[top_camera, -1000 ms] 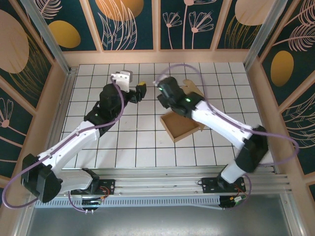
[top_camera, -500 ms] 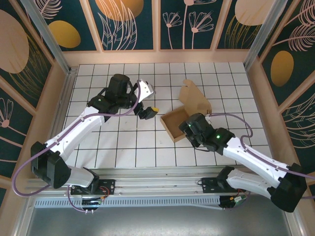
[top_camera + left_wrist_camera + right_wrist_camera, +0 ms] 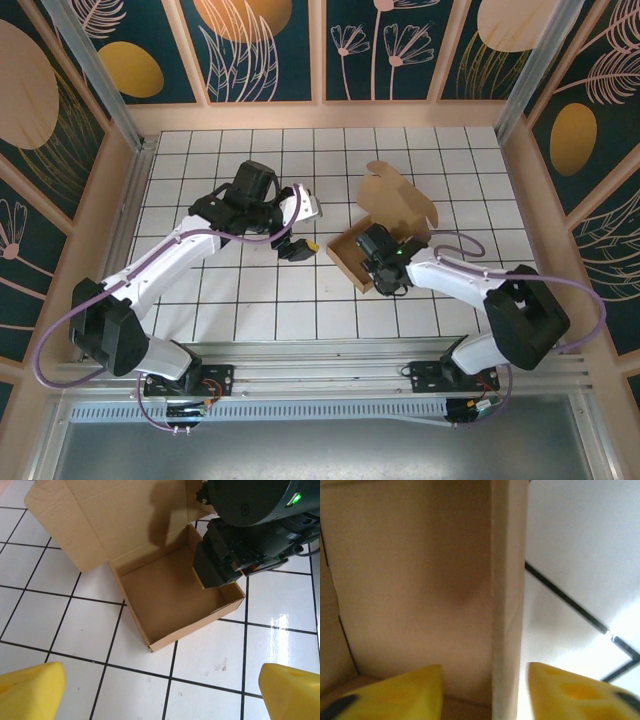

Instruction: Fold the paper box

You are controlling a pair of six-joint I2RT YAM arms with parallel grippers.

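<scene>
Enclosure: dark teal panels (image 3: 270, 50) with leaf drawings in pale wood frames wall three sides. An aluminium rail (image 3: 330, 365) runs along the near edge.

White tiled counter (image 3: 250, 300) with a black grid.

Left arm (image 3: 170, 265) reaches in from the near left and the right arm (image 3: 455, 285) from the near right. A purple cable (image 3: 55, 340) loops beside the left base.

Plain brown cardboard paper box (image 3: 348, 255): an open tray right of centre, set skew to the grid. Its lid flap (image 3: 395, 200) is raised on the far side and leans back.

In the left wrist view the right arm's black wrist housing (image 3: 250, 525) overhangs the tray and hides part of one wall.

Left gripper (image 3: 300, 246) is over bare tiles just left of the tray. Its yellow fingers (image 3: 30, 690) are spread wide and hold nothing.

Right gripper (image 3: 485, 695) straddles one tray wall, one finger inside the tray and one outside. I see a gap between the inner finger and the cardboard, so the fingers are partly apart and not clamped.
</scene>
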